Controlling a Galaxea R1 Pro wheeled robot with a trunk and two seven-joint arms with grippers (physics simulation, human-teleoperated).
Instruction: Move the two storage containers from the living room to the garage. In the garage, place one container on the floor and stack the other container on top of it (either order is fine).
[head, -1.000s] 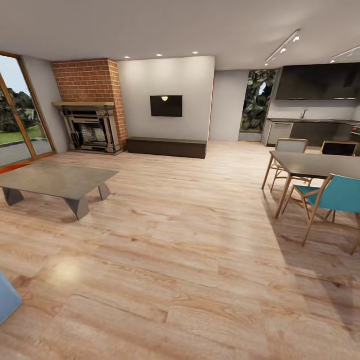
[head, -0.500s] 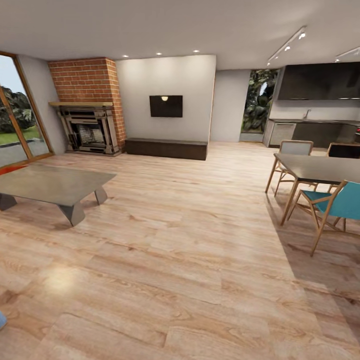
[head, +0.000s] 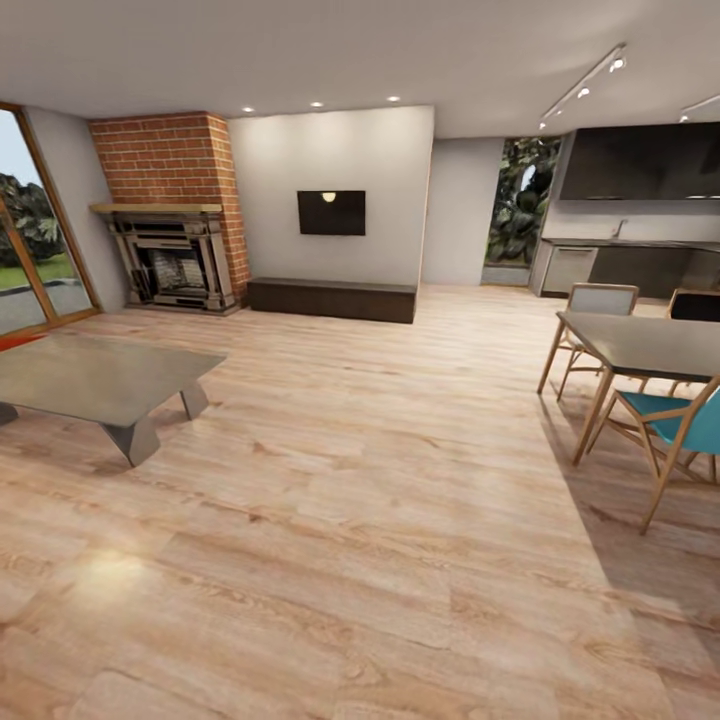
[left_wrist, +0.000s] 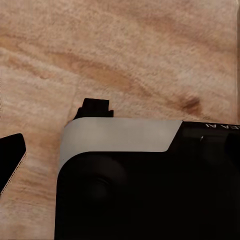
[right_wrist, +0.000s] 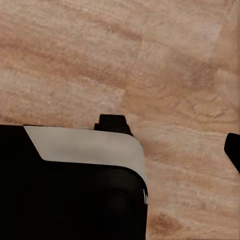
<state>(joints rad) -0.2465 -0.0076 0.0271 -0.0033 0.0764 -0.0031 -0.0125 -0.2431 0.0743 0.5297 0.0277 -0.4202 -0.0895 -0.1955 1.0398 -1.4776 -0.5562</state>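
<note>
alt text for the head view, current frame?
Open-plan living room with a light wood-plank floor: a low grey coffee table at left, a red-brick fireplace and a wall TV beyond. At right, a dark dining table with wooden chairs, one with a teal seat, and a dark kitchen behind it.

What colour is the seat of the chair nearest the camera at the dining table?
Teal blue, on the chair, best seen in the head view.

Glossy wood-plank floor (head: 380, 520); rough red-brick fireplace (head: 165, 160).
</note>
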